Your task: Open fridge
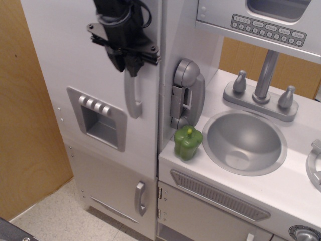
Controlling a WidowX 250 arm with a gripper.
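The fridge point(65, 60) is the tall silver-white unit on the left. Its large door has a long vertical silver handle point(133, 98) and a grey recessed dispenser panel point(100, 120) with four buttons. The door looks closed, with only a thin dark seam along its right edge. My black gripper point(128, 65) comes down from the top of the frame. Its fingers are drawn close together at the top end of the handle and seem to clamp it. The handle's upper end is hidden behind them.
Below is the shorter lower door point(110, 181) with a small handle point(141, 199). A toy phone point(186, 93) hangs just right of the fridge door. A green pepper point(188, 142) stands on the counter by the sink point(245, 141). A wooden wall point(25, 125) is on the left.
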